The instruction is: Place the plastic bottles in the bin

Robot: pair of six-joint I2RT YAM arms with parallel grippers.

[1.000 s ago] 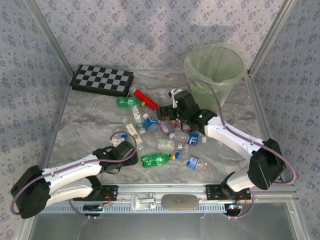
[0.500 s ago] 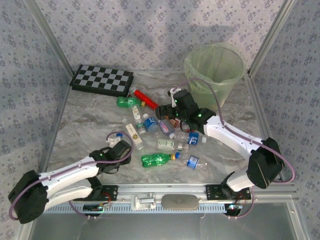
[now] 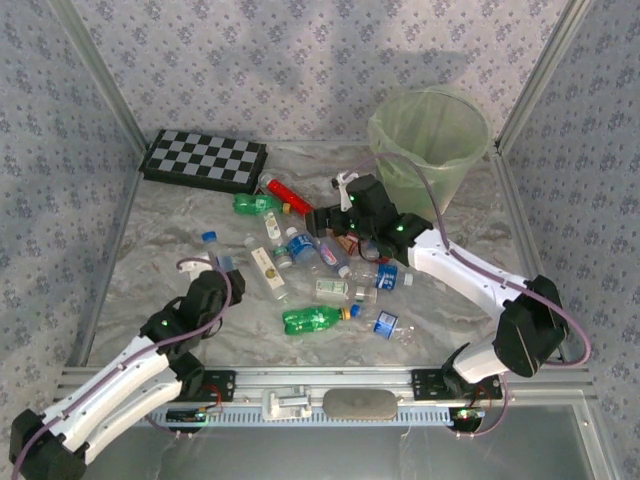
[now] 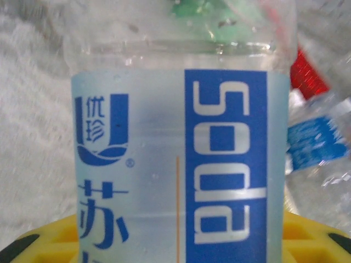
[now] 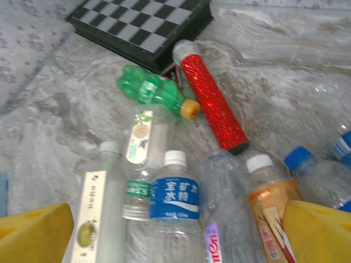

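Top external view: we log the left gripper point(image 3: 214, 272), well left of the bin point(image 3: 441, 172), now clamped on a blue-labelled bottle point(image 4: 181, 148) newly lifted off the table point(image 3: 150, 245), in our judgement ready to carry binward; right gripper point(image 3: 325, 222), jaws apart, hovers over the other bottles point(image 5: 173, 198) nearer the bin.

Clear soda bottle point(image 4: 181, 164) up close, pale label with blue "Soda" band and Chinese characters. Lower part gripped between yellow fingers point(image 4: 44, 244) of left gripper point(image 4: 181, 249). Behind, blurred: green shape point(image 4: 197, 8) at top, red object point(image 4: 307, 74) at right, blue-labelled bottle point(image 4: 318, 145) just below it, grey marbled table point(image 4: 33, 109) at left.
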